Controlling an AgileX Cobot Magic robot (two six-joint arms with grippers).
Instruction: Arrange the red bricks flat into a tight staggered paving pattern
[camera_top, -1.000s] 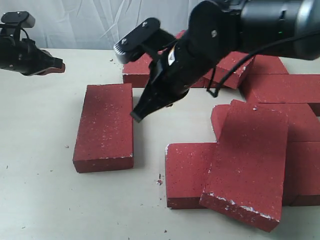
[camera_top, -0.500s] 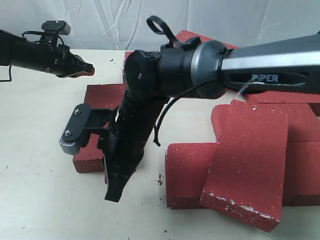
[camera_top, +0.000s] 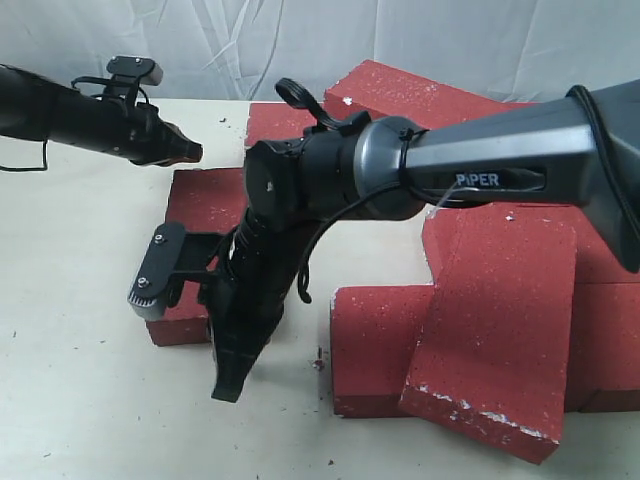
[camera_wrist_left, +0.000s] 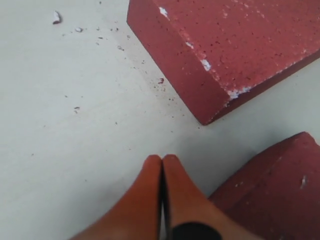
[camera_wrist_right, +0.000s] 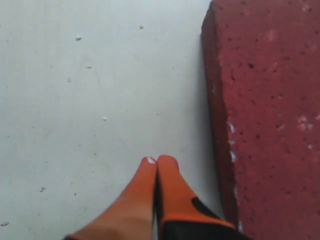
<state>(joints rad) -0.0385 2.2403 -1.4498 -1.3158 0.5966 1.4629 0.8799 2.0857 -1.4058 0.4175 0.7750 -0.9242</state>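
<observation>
Right arm (camera_top: 500, 140): grey link marked PIPER, black rounded joints, looped black cable (camera_top: 292, 93), black camera block (camera_top: 152, 278) with screws. Left arm (camera_top: 70, 115): black, small camera (camera_top: 135, 70) on top. Left fingers (camera_wrist_left: 142, 200), right fingers (camera_wrist_right: 137, 200): orange, tapered

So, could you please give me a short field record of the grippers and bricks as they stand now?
left gripper: shut, empty, over table
right gripper: shut, empty, pointing down beside lone brick
lone brick: flat, apart from the rest
tilted brick: leaning on flat bricks
pattern: not yet tight
</observation>
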